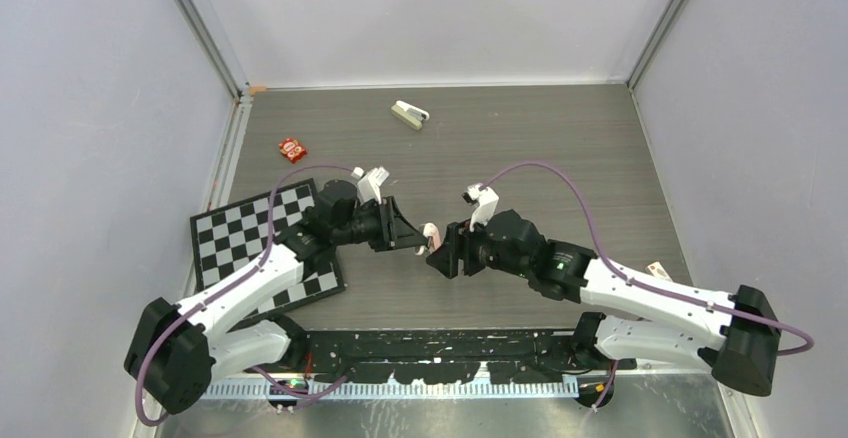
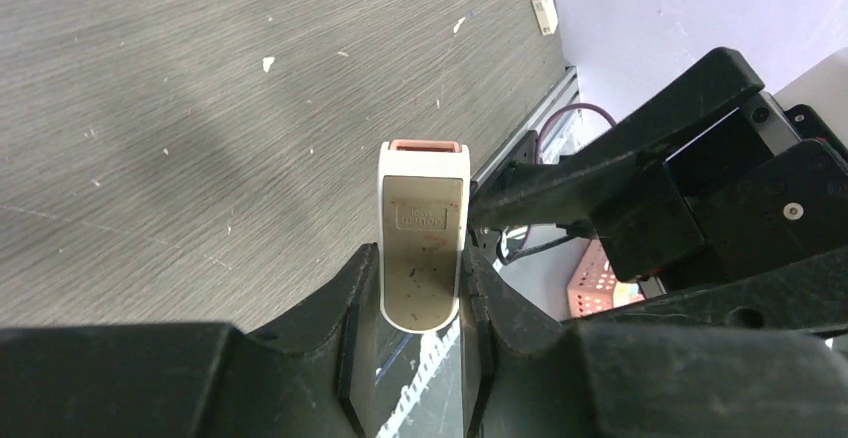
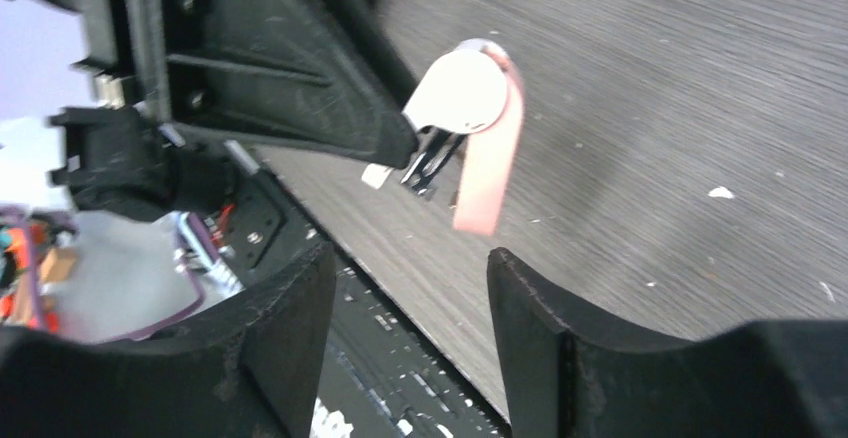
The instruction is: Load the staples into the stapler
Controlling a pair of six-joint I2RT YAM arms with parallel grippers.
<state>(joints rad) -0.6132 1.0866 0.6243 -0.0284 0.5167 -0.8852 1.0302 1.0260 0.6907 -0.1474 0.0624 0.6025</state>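
Observation:
The pale beige stapler point(image 1: 410, 115) with a dark end lies at the back of the table, far from both arms. My left gripper point(image 1: 418, 238) point(image 2: 420, 258) is shut on a small beige-topped pink stapler-like object point(image 2: 423, 238) point(image 3: 462, 93), held above the table's middle. That object hangs open: a pink strip point(image 3: 486, 158) dangles and a metal part point(image 3: 430, 163) shows under its rounded top. My right gripper point(image 1: 440, 256) point(image 3: 410, 258) stands open just short of it, with nothing between its fingers. I cannot pick out the staples in any view.
A small red packet point(image 1: 292, 148) lies at the back left. A checkerboard point(image 1: 240, 233) lies under the left arm. A small pale block point(image 2: 543, 10) sits near the table's right edge. Walls close in the left, back and right sides.

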